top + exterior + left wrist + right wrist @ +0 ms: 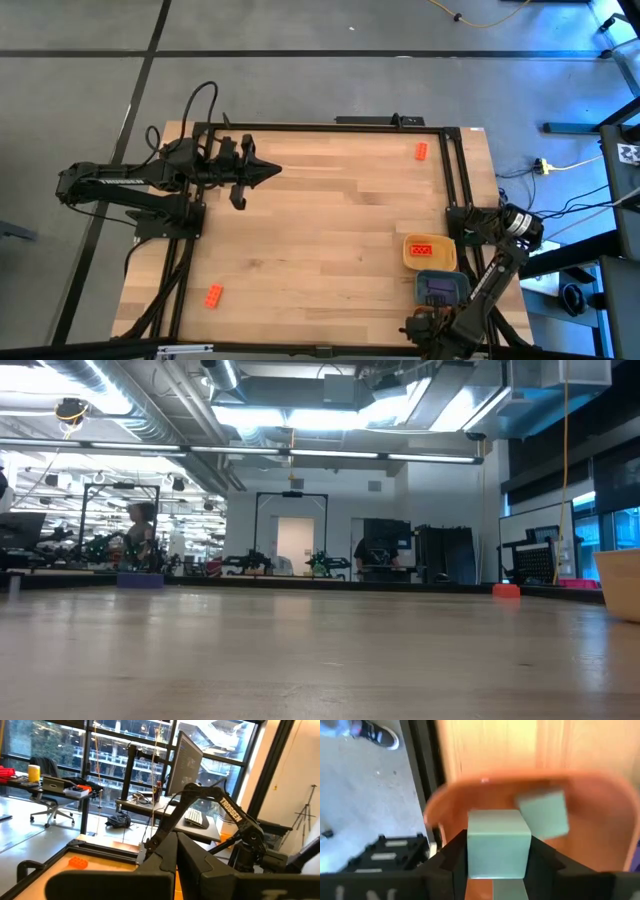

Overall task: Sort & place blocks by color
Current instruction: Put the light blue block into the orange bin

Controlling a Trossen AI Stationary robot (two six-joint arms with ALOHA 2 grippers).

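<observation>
In the right wrist view my right gripper is shut on a teal-green block above an orange tray. A second teal-green block lies in that tray. In the high view this gripper is at the table's near right corner. Orange-red blocks lie in the yellow tray, and purple ones in the blue-grey tray. Two loose orange-red blocks rest on the table, one at the far right and one at the near left. My left gripper hovers shut and empty over the far left. My right gripper pinches the teal-green block by two opposite sides between its two fingers. The fingers point down from above. The block is lifted clear over the orange tray, with its top face level.
A black frame runs along the table's far and right edges. The middle of the wooden table is bare wood. The low view shows the far-right orange-red block and the yellow tray's wall.
</observation>
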